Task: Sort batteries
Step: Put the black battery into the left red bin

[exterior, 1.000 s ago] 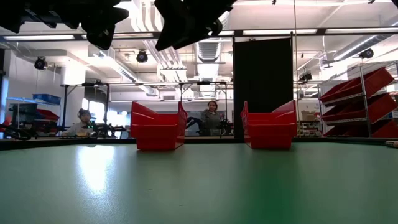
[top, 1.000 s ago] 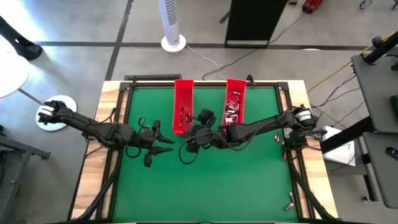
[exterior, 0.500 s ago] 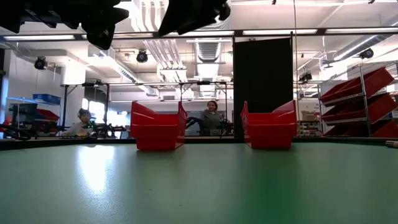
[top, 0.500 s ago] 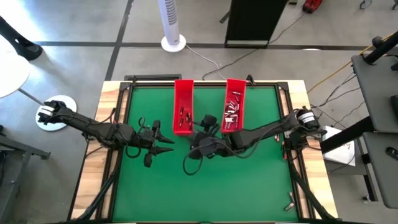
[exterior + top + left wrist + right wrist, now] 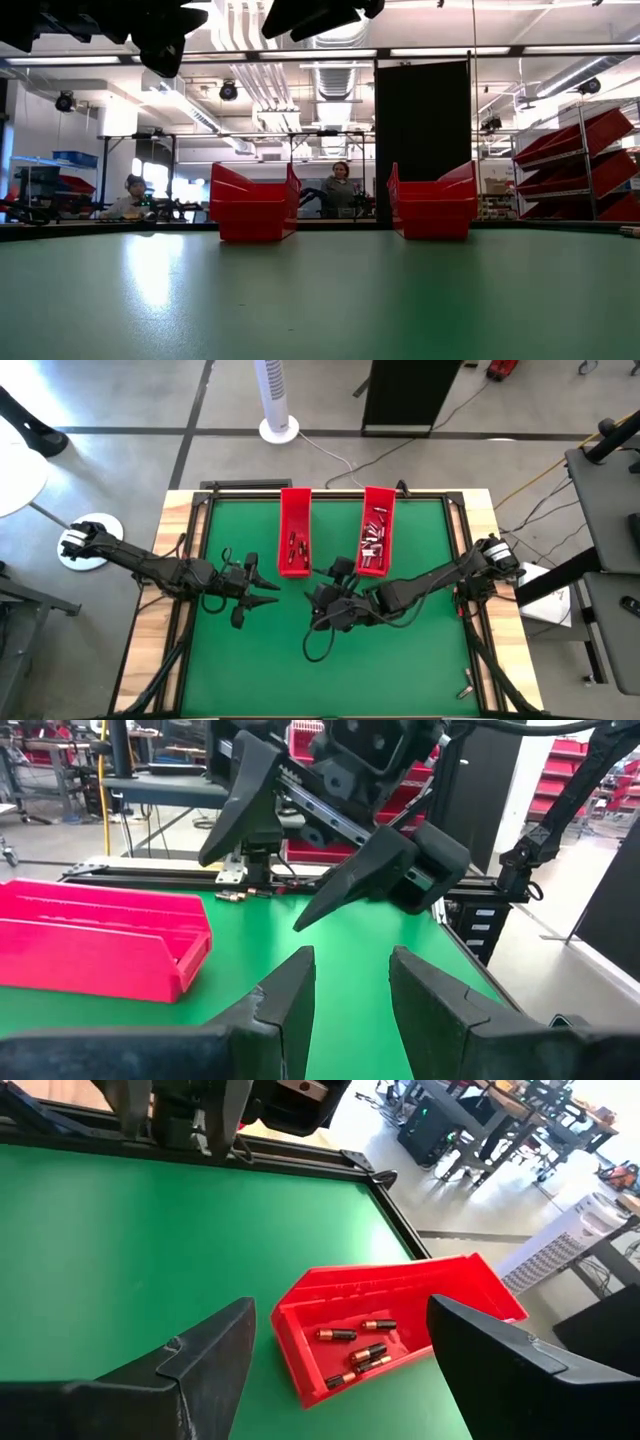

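Batteries (image 5: 357, 1350) are seen in the left red tray (image 5: 294, 530); right gripper (image 5: 322, 600), jaws spread and empty, is held near it, left gripper (image 5: 268, 593) parted, empty.

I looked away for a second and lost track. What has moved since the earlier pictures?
The right gripper, open and empty, has drawn back from the left red tray toward the middle of the green table. Nothing was picked up or dropped. The left gripper kept its place, and both trays and their batteries lie as before.
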{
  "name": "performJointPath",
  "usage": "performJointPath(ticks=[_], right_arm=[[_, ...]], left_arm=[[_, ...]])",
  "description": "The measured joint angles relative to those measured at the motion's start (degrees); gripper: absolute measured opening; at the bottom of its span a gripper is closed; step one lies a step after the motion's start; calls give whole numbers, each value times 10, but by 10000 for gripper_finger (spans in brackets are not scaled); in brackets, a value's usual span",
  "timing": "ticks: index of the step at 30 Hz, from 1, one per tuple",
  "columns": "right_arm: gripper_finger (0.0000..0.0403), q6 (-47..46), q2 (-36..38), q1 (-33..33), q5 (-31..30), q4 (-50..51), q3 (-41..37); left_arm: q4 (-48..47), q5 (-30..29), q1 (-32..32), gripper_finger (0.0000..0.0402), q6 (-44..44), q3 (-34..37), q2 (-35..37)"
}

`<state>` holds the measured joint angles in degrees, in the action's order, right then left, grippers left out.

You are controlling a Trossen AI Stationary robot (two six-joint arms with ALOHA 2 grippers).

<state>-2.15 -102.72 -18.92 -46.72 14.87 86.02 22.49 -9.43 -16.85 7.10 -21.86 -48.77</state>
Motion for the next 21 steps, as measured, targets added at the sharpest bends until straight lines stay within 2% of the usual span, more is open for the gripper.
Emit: performJointPath(ticks=[21], right_arm=[[240, -9, 0, 0, 1, 0, 0]], left_arm=[[2, 0, 0, 113, 1, 0, 0]])
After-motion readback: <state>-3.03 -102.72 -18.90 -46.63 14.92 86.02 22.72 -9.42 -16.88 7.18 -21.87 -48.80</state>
